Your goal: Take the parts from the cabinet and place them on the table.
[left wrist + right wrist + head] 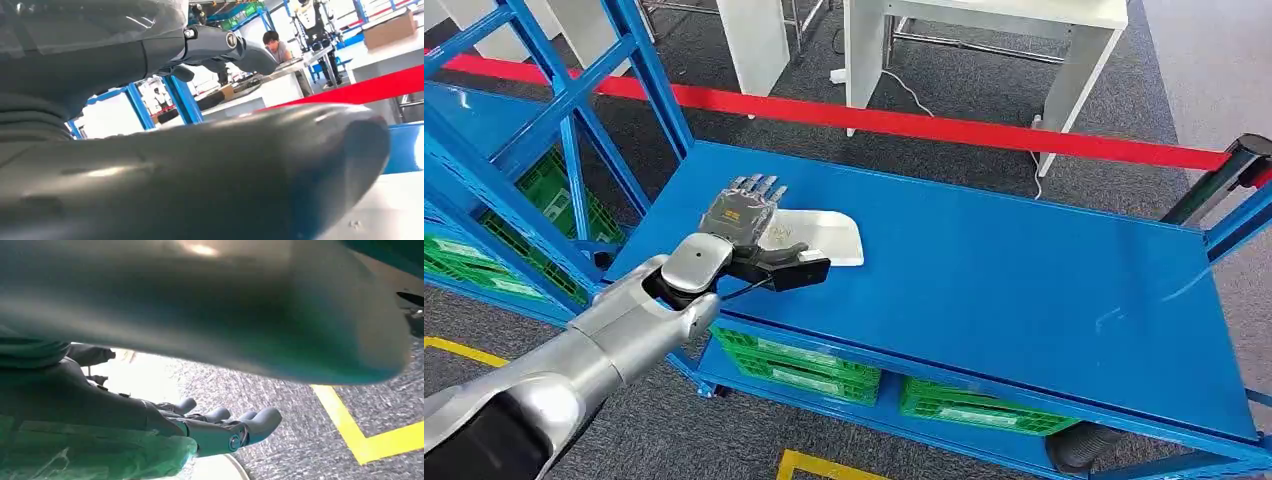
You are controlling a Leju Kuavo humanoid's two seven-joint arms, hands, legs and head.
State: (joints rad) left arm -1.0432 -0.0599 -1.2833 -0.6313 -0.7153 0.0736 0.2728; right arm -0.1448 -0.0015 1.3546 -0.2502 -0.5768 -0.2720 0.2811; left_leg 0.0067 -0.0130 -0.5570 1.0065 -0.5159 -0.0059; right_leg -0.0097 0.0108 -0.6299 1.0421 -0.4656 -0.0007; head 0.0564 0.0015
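A flat white part (826,238) lies on the blue table (1024,270) near its left end. My left hand (746,218) lies palm down over the part's left edge, fingers stretched forward and thumb (786,268) spread out along the near side. In the left wrist view the thumb (210,175) and the fingers (220,47) stand apart with nothing between them, and the white part (395,210) lies under the thumb. My right hand (200,425) hangs over the grey floor, fingers loosely extended and holding nothing.
The blue cabinet rack (544,130) stands at the left with green crates (549,195) inside. More green crates (804,370) sit on the shelf under the table. Red barrier tape (924,125) and white desks (984,30) lie beyond. A person (275,45) sits far off.
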